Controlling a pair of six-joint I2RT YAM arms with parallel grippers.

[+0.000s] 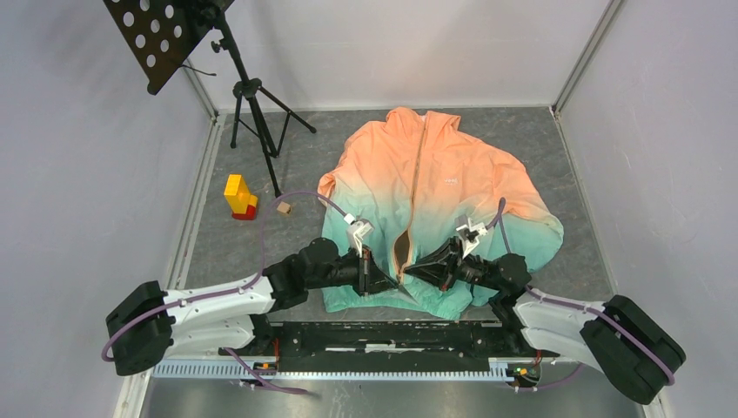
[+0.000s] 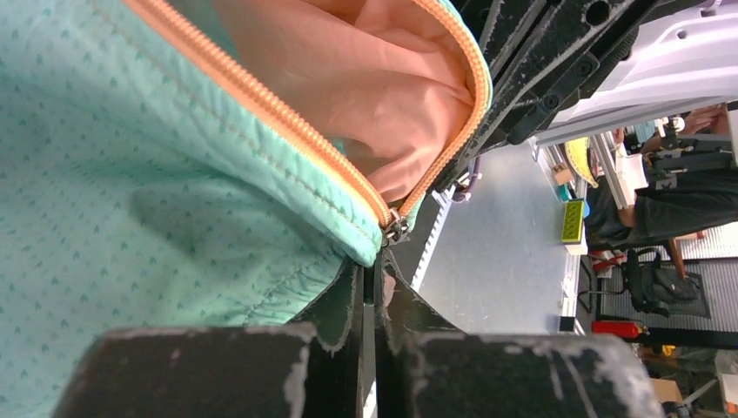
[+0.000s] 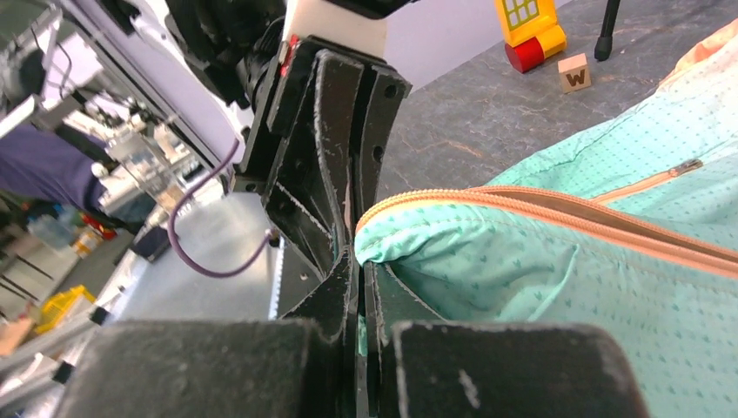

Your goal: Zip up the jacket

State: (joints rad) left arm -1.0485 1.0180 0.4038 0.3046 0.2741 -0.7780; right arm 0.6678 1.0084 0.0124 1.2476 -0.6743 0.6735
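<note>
The jacket [image 1: 452, 165] lies flat on the table, peach at the top and teal at the bottom. Its tan centre zipper [image 1: 419, 165] is undone, its edges only lying close together higher up, and gapes open near the hem. My left gripper [image 1: 376, 276] is shut on the teal hem [image 2: 287, 261] at the left zipper edge, just below the slider [image 2: 397, 228]. My right gripper [image 1: 424, 270] is shut on the teal hem corner [image 3: 392, 248] of the right zipper edge. In the wrist views each gripper [image 2: 376, 272] [image 3: 359, 266] faces the other at close range. Peach lining [image 2: 365, 87] shows in the gap.
A yellow and red toy block [image 1: 239, 197] and a small wooden cube [image 1: 284, 208] sit left of the jacket; both also show in the right wrist view [image 3: 529, 22] [image 3: 574, 73]. A black stand on a tripod [image 1: 252, 96] stands at the back left. White walls enclose the table.
</note>
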